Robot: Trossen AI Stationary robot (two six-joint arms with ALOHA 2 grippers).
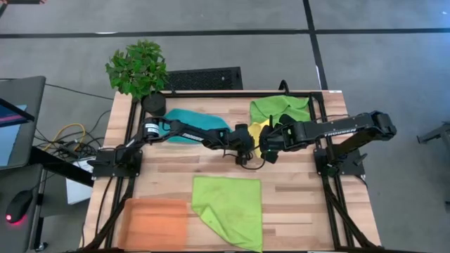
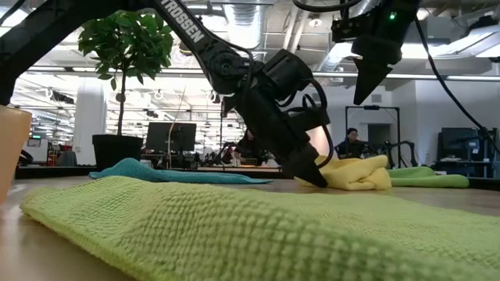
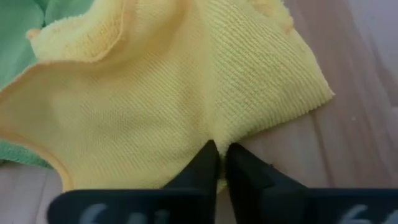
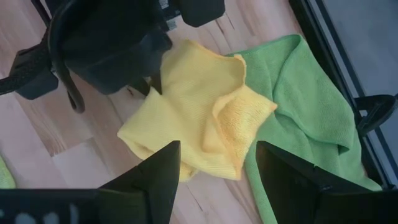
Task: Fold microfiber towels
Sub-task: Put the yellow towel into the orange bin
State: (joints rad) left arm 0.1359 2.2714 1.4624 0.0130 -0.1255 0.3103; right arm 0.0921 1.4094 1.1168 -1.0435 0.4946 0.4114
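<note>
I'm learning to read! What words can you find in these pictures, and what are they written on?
"TROSSEN": on the right arm, seen from above.
"TROSSEN": on the left arm, in the low view.
White marks at the bottom of each wrist view are cut off and blurred, so they can't be read.
Nothing is written on the towels.

The left pincer (image 3: 219, 163) has its two dark fingers (image 3: 202, 167) pressed together on the edge of the yellow microfiber towel (image 3: 168, 99), which lies rumpled on the wooden table (image 3: 348, 143). A lime green towel (image 3: 18, 37) lies partly beneath the yellow one.
</note>
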